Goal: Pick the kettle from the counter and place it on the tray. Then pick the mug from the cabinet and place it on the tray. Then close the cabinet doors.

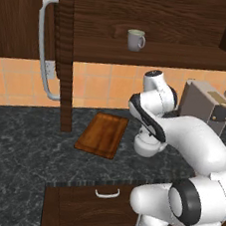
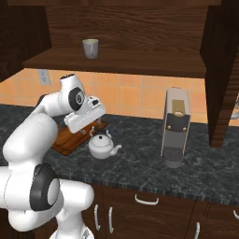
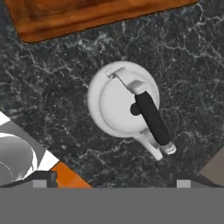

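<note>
Step one: pincer [image 2: 91,131], jaws wide and empty, hangs above the kettle [image 2: 103,146] on the table [image 2: 140,163]; next, probably descend onto its handle.

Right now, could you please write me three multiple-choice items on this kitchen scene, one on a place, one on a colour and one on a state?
1. Where does the kettle stand?
A on the tray
B on the counter
C in the cabinet

2. What colour is the tray?
A reddish-brown
B white
C blue

3. How is the pincer?
A shut on the kettle
B shut on the mug
C open above the kettle

Answers:
1 B, it sits on dark stone beside the tray.
2 A, a wooden board.
3 C, the hand view shows the kettle untouched below.
</note>
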You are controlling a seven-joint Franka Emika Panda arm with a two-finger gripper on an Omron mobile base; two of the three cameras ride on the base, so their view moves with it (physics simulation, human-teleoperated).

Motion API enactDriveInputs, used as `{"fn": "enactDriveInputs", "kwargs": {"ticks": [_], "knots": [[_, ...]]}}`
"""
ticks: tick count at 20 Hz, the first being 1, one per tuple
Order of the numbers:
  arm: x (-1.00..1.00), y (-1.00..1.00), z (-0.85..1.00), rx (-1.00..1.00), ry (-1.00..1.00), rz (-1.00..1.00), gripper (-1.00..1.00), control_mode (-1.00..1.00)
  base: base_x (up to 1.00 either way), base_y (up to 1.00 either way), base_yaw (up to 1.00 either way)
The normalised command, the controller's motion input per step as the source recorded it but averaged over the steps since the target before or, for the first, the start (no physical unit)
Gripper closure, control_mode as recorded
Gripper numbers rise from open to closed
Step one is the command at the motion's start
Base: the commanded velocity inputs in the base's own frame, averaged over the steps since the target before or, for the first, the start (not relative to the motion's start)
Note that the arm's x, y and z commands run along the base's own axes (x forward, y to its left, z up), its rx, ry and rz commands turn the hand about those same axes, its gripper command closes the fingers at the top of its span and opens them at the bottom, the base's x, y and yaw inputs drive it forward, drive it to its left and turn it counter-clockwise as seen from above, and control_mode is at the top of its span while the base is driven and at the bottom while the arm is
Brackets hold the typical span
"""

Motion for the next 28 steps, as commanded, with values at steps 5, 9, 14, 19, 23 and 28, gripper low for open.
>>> {"fn": "enactDriveInputs", "kwargs": {"ticks": [5, 9, 14, 19, 23, 28], "knots": [[0.47, 0.0, -0.29, -0.05, 0.01, 0.1, -1.0, -1.0, 0.0, 0.0, 0.0], [0.42, -0.02, -0.32, 0.0, 0.0, 0.11, -1.0, -1.0, 0.0, 0.0, 0.0], [0.38, -0.05, -0.3, 0.0, 0.0, 0.1, -1.0, -1.0, 0.0, 0.0, 0.0], [0.23, -0.09, -0.29, 0.0, 0.0, 0.09, -1.0, -1.0, 0.0, 0.0, 0.0], [-0.04, -0.01, -0.27, 0.0, 0.0, 0.05, 1.0, -1.0, 0.0, 0.0, 0.0], [-0.12, 0.0, -0.33, 0.0, 0.07, 0.04, 1.0, -1.0, 0.0, 0.0, 0.0]]}}
